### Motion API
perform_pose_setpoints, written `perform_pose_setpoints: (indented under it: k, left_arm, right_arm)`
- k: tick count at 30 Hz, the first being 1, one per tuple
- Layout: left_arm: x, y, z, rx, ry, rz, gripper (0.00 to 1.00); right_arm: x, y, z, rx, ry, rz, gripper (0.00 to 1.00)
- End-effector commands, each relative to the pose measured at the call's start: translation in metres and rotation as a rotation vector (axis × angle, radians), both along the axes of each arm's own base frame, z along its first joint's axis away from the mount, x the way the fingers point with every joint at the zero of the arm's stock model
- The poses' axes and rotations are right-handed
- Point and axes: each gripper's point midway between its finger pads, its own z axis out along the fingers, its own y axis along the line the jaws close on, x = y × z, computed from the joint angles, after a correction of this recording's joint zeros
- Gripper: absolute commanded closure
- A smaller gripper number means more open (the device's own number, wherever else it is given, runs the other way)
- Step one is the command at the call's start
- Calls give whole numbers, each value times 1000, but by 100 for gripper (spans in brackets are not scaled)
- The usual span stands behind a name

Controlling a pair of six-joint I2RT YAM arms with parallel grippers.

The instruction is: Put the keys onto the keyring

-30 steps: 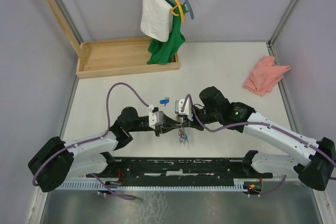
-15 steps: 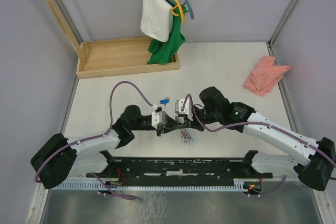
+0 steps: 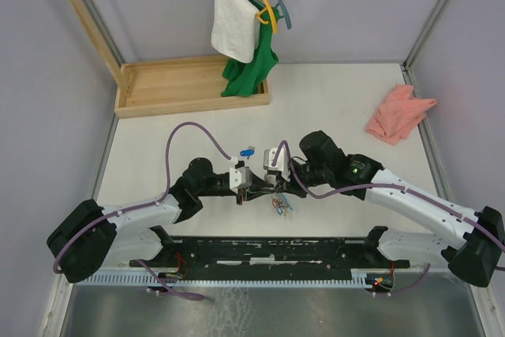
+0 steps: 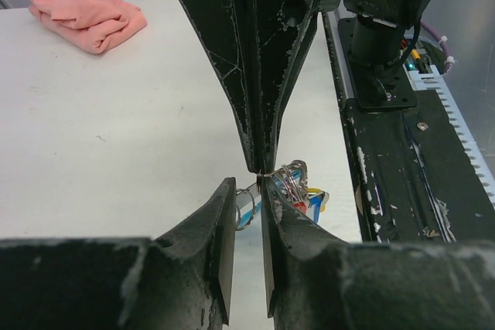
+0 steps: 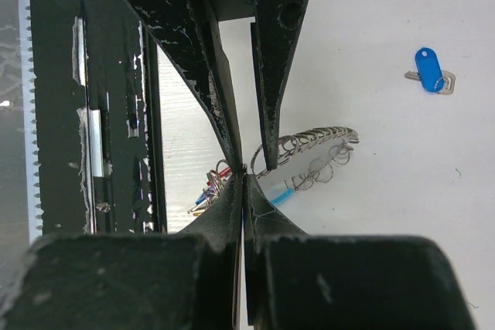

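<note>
Centrally, on the table: right gripper pinched shut at the keyring wire. Left gripper faces it, jaws narrowly parted around its loop, grip unclear. Both sets of fingers hide most of the bundle. Blue key lies apart, unthreaded. Pink cloth and wooden tray sit well apart.

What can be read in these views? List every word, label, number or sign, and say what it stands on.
None: no readable text shows in any view.
Blue key tag: the face that shows is blank.
Bunch of coloured tags: too small to tell if they carry any writing.
</note>
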Motion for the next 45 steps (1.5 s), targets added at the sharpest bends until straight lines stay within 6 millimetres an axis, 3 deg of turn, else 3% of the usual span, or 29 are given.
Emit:
perform_pose_setpoints:
  k: [1,16,21,28,36,41,45]
  left_arm:
    - [6,-3,9,-21,-48,12,73]
    - [2,-3,11,-26,-44,-4,66]
    - [6,-5,13,-32,-39,10,76]
    - [7,-7,11,-32,-29,-1,97]
    - [7,6,15,-158,-38,83,97]
    - [5,10,21,-212,-43,101,97]
    - [3,14,24,-239,-62,107,97]
  right_arm:
    - [7,14,29,107,-59,0,99]
    - [12,15,30,114,-60,-36,99]
    - [7,16,29,118,-45,-15,99]
    - [6,21,28,130,-24,-3,99]
    - [13,7,40,236,-70,-88,74]
    - [11,5,42,369,-73,-77,69]
    - [10,4,27,397,-100,-53,69]
